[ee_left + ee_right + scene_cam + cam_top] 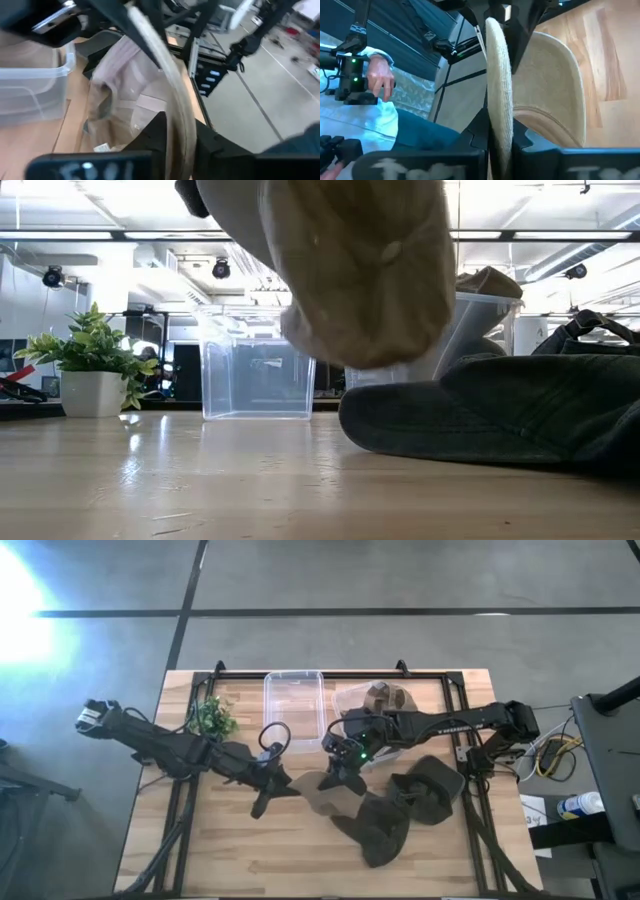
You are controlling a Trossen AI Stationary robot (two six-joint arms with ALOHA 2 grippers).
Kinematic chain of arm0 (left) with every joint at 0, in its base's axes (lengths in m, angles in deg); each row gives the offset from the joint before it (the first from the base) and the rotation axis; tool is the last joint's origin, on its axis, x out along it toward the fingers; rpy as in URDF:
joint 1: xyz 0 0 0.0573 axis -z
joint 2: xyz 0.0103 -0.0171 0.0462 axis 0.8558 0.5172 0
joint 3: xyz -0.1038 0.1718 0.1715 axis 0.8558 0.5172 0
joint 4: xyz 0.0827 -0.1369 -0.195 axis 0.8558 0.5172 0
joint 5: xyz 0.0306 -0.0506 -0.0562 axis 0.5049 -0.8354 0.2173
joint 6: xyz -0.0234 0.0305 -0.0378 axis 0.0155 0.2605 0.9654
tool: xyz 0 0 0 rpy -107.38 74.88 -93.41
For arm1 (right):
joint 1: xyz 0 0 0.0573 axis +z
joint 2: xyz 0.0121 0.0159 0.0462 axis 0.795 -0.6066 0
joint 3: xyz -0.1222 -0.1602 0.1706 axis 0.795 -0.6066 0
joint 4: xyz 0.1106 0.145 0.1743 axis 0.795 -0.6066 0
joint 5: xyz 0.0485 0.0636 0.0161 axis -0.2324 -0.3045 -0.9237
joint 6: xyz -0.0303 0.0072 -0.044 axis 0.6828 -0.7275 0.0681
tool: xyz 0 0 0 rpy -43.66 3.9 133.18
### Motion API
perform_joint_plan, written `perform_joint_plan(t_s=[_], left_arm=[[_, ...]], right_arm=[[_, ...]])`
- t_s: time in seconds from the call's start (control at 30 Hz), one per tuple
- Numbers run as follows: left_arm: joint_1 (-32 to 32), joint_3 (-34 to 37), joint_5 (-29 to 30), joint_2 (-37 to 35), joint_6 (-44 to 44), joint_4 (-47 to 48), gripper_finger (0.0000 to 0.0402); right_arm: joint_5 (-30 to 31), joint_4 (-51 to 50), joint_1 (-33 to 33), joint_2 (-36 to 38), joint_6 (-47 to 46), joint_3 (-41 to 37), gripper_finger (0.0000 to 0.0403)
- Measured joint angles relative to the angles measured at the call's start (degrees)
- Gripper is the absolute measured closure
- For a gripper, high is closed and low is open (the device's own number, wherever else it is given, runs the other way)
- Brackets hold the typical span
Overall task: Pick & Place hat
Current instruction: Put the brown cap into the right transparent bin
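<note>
Right gripper (345, 768): jaws are clamping the brim edge of a tan cap (322, 793); in the right wrist view the brim (499, 95) is running edge-on between the two dark fingers (470, 130), pinched on both sides. The cap is hanging over the middle of the wooden table (230, 860); in the low view it (360, 270) is filling the upper frame, lifted clear of the tabletop.

Left gripper (268, 790): jaws are opening on the same cap's brim from the other side; the left wrist view is showing the brim rim (175, 95) passing between its fingers (155, 130), with the pale crown lining (125, 95) beyond.

Dark olive caps (400, 810): a loose heap is lying on the table just right of the held cap, seen as a dark mound (500, 415) in the low view.

Clear plastic bin (294, 700): it is standing empty at the far middle of the table. Second clear bin (372, 698): it is sitting beside the first, holding a brownish cap (385, 695).

Potted plant (212, 718): it is standing in a white pot (92, 393) near the far left of the table.

Person's hand (380, 75): it is showing in the right wrist view, off the table, beside a dark device with a green light (352, 75).
</note>
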Motion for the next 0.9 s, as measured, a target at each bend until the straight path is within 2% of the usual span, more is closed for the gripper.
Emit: perform_joint_plan(t_s=[0.2, 0.3, 0.37, 0.5, 0.63, 0.7, 0.9], left_arm=[[1.23, -0.13, 7.28, -0.61, 3.89, 3.38, 0.0284], [2.80, -0.15, 10.93, -2.69, 5.59, 4.68, 0.0264], [4.20, -0.17, 15.38, -4.58, 6.99, 6.13, 0.0255], [7.05, -0.17, 25.77, -9.55, 10.67, 11.69, 0.0247], [9.27, 0.07, 33.14, -13.58, 14.02, 18.04, 0.0246], [9.72, 0.07, 36.48, -14.72, 14.38, 18.80, 0.0246], [10.01, 0.07, 36.94, -14.44, 14.15, 19.00, 0.0246]], right_arm=[[4.47, -0.79, -0.26, 0.84, 0.30, -0.01, 0.0388], [10.25, -1.01, -0.39, 3.22, 0.91, -0.09, 0.0389], [14.83, -2.14, -0.81, 5.44, 2.30, -0.09, 0.0389], [26.17, -5.74, -1.57, 10.33, 3.80, -0.09, 0.0389], [41.23, -7.85, -2.39, 15.48, 5.72, 0.09, 0.0389], [46.65, -8.48, -2.42, 17.72, 8.73, 0.09, 0.0389], [63.30, -16.12, -2.26, 23.32, 29.40, 0.09, 0.0389]])
